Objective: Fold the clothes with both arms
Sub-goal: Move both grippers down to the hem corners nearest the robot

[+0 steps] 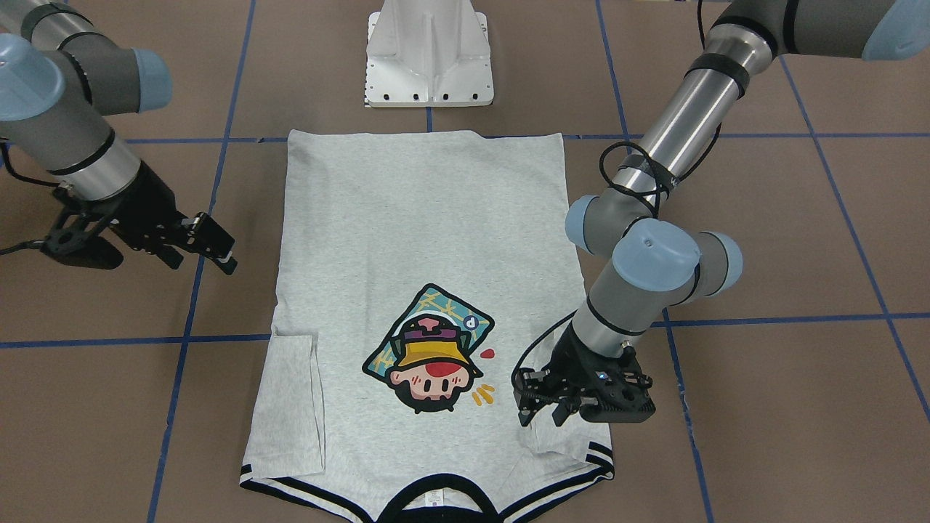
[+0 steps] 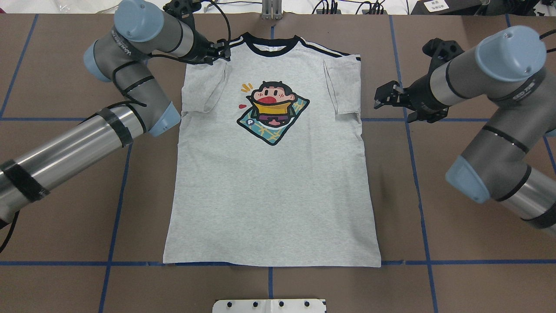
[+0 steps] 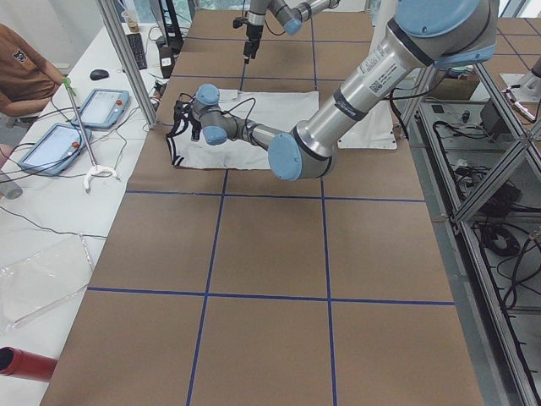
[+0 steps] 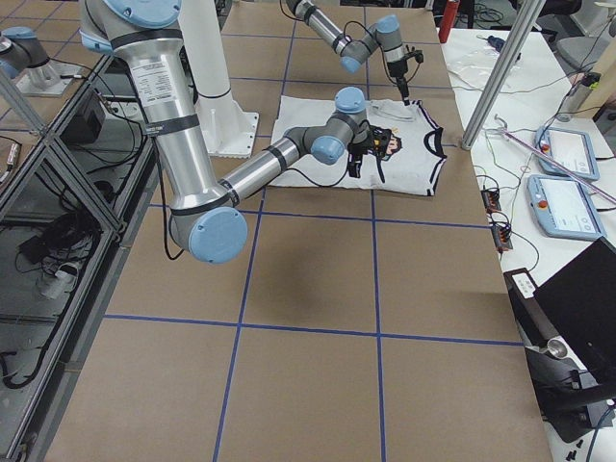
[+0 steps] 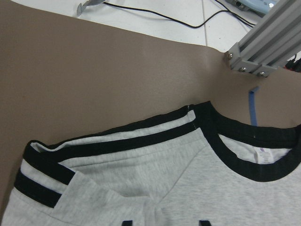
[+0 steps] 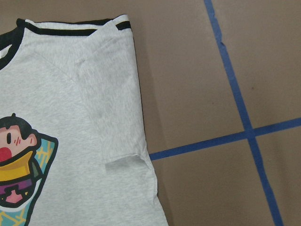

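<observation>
Left gripper (image 1: 541, 419), jaws apart, empty, over T-shirt (image 2: 269, 195) shoulder nr far edge; right gripper (image 2: 381, 96) likewise empty, beside it. T-shirt flat, sleeves in. Next I'd pinch shoulders, fold twd near edge.

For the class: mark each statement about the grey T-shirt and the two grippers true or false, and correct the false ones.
1. The T-shirt lies with its print facing up. True.
2. Both sleeves are spread out sideways on the table. False: both sleeves are folded inward onto the shirt's front.
3. The left gripper is at the shoulder stripes, beside the collar. True.
4. The right gripper is clamped on the bottom hem. False: the right gripper is off the shirt, above bare table, level with the folded sleeve.
5. The lower half is folded up over the print. False: the body lies at full length.
</observation>
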`<action>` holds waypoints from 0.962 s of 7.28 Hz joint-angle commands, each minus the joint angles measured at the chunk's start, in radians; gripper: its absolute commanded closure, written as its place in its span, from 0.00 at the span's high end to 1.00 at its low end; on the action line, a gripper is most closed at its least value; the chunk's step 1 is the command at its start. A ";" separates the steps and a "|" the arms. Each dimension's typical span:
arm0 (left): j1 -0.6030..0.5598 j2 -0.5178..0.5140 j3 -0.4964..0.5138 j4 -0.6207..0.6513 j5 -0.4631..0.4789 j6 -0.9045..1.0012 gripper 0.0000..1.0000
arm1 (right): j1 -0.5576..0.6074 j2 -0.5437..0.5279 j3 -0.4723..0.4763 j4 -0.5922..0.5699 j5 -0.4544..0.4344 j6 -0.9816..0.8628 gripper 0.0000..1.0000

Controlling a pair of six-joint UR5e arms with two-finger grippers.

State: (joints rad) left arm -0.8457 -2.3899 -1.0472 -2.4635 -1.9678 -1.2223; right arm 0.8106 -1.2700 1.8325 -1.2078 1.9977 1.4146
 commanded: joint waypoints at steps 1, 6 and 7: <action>0.014 0.189 -0.324 0.054 -0.091 -0.008 0.69 | -0.193 -0.044 0.141 -0.115 -0.154 0.238 1.00; 0.086 0.420 -0.567 0.058 -0.151 -0.052 0.75 | -0.686 -0.218 0.320 -0.231 -0.575 0.789 0.97; 0.097 0.420 -0.565 0.058 -0.148 -0.054 0.75 | -0.712 -0.232 0.318 -0.240 -0.579 0.835 0.96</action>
State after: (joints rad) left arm -0.7614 -1.9769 -1.6065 -2.4053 -2.1181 -1.2740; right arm 0.1528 -1.4812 2.1493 -1.4273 1.4576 2.1648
